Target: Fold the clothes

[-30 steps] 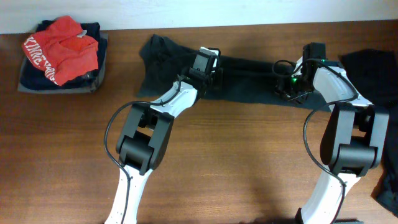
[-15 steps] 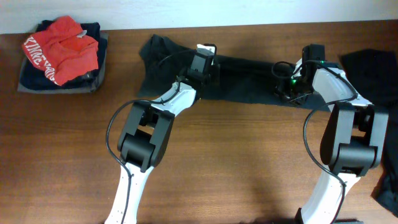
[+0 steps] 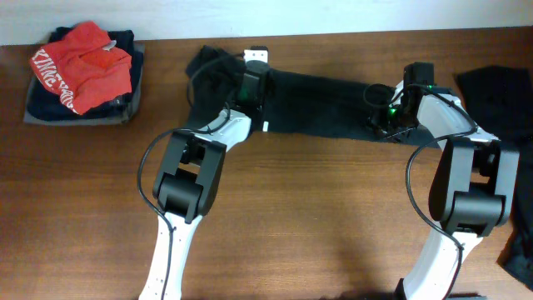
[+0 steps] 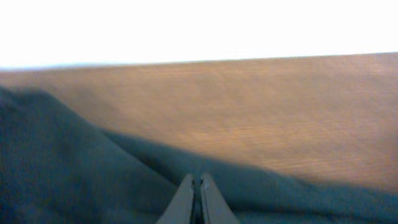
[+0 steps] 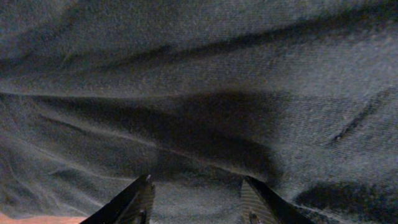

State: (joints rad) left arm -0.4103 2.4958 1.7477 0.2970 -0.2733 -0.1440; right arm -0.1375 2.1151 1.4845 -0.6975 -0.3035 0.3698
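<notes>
DESK: What are the hands doing?

PHOTOGRAPHER: The left hand (image 4: 198, 186), out at the far side of the surface (image 3: 316, 217), has its two fingers pressed together. The cloth of the dark teal-grey T-shirt (image 3: 325, 100) lies just beneath and ahead of the tips. Whether a pinch of fabric sits between them cannot be told. The right hand (image 5: 199, 200) stands about half spread, low over the same shirt. The weave shows across the gap between its fingers, and it is not clamped on the cloth.

DESK: How much room around them?

PHOTOGRAPHER: The shirt's far edge runs close to the far edge of the surface, where the pale wall begins. On the near side lies a broad stretch of bare brown wood, crossed only by the two arms. To the left, a strip of wood separates the shirt from a red garment (image 3: 83, 58) heaped on a stack of dark folded clothes (image 3: 50, 104) in the far left corner. To the right, a black garment (image 3: 500, 96) lies just beside the shirt's right end.

DESK: And the shirt itself?

PHOTOGRAPHER: It is drawn out into a long band from left to right across the far half of the surface. Its left end is bunched and rumpled and the middle lies flatter. Soft creases and a dark shadow show beneath the right hand.
</notes>
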